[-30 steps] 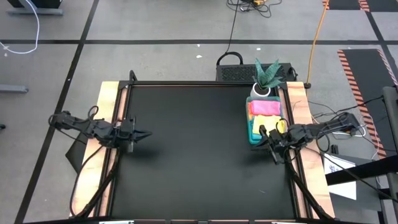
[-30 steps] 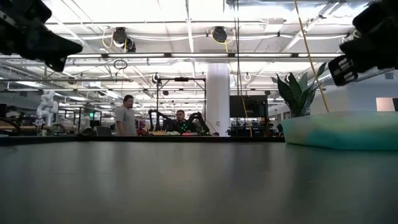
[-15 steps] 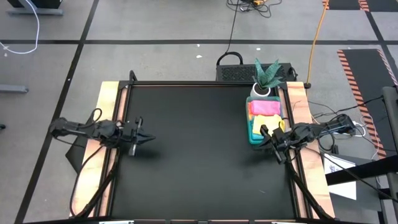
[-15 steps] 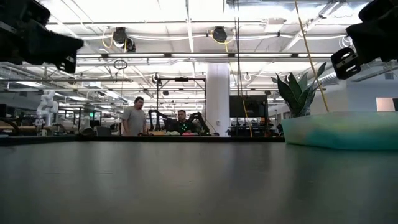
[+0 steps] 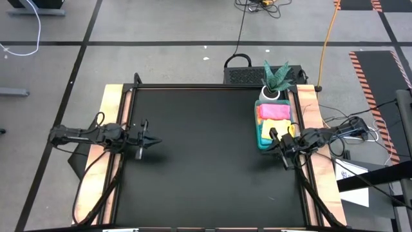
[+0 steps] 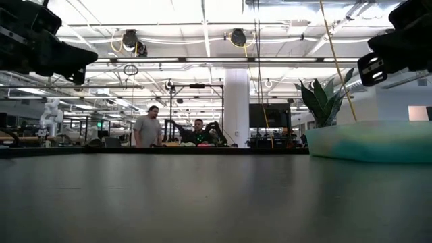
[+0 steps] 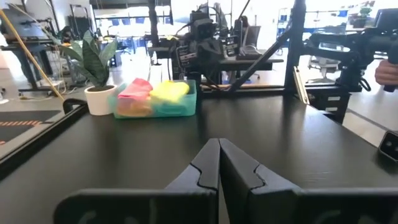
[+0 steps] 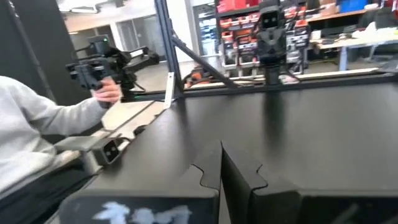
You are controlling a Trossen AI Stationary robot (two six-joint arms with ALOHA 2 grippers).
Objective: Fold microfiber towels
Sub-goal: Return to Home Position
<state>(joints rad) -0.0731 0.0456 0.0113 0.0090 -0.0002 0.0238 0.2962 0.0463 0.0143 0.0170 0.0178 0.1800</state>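
The microfiber towels lie bundled in a green tray (image 5: 260, 134) at the table's right edge: a pink one (image 5: 274, 111) toward the far end and a yellow one (image 5: 286, 131) nearer. The left wrist view shows the same pink towel (image 7: 134, 88) and yellow towel (image 7: 169, 91) rising above the tray's rim. My left gripper (image 5: 153, 140) hovers shut over the table's left side, pointing level toward the right edge. My right gripper (image 5: 280, 153) hovers shut just beside the tray's near end, pointing level toward the left. Neither holds anything.
A potted plant (image 5: 275, 80) stands at the tray's far end. The black table top (image 5: 199, 154) stretches bare between the two grippers. Beyond the table's near end, a person's grey-sleeved arm (image 8: 37, 118) holds a hand device. People stand far off in the room (image 6: 145, 128).
My left arm has swung so that its gripper now points straight toward the right edge. The gripper has sunk a little and rolled somewhat about its own length, staying shut. The towels and the tray lie as before.
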